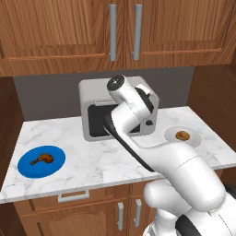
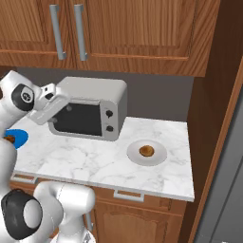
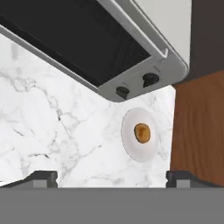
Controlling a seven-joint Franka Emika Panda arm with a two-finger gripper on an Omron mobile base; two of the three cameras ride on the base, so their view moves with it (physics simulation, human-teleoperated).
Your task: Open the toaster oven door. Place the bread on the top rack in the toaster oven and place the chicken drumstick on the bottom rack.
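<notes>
Marble-white bench (image 2: pixel 95 166) is carrying the silver toaster oven (image 2: pixel 90 111), whose dark glass door (image 2: pixel 78 118) appears to be standing shut, so every step looks undone. The bread (image 3: pixel 141 132) is sitting on a white plate (image 3: pixel 131 144) right of the oven; the chicken drumstick (image 1: pixel 41 159) is lying on a blue plate (image 1: pixel 27 168) far left. The fingers (image 3: pixel 41 178) are spreading wide, empty, hovering above the bench with the bread lying between and beyond them.

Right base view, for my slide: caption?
Bread waits on white plate beside shut toaster oven.

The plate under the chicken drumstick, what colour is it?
Bright blue plate, holding the chicken drumstick; clearest in the left base view.
</notes>
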